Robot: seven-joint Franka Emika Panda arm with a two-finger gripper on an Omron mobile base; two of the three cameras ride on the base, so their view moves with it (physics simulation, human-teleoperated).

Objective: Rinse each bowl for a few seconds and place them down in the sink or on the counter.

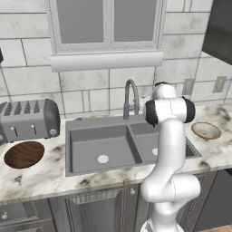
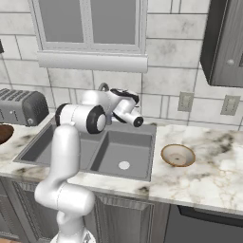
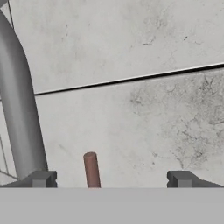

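The dark brown wood-grain bowl [image 1: 24, 154] lies on the counter [image 1: 27, 179] left of the sink [image 1: 104, 145], just in front of the toaster. On the counter [image 2: 213, 171] to the right of the sink [image 2: 118, 147] rests the smaller pale tan bowl [image 1: 206, 131] [image 2: 178, 155]. My gripper [image 3: 111, 179] is open, held up behind the sink close to the wall tiles. The grey tap [image 3: 17, 113] [image 1: 131, 97] stands just to its left. A short reddish-brown rod [image 3: 90, 168] rises between the fingertips [image 3: 41, 178], touching neither. The gripper holds nothing.
A silver toaster [image 1: 29, 118] sits at the back left of the counter. Two wall outlets [image 2: 185, 101] are on the tiles to the right. A dark upper cabinet [image 2: 223, 42] hangs at the far right. A window [image 1: 106, 22] sits above the tap.
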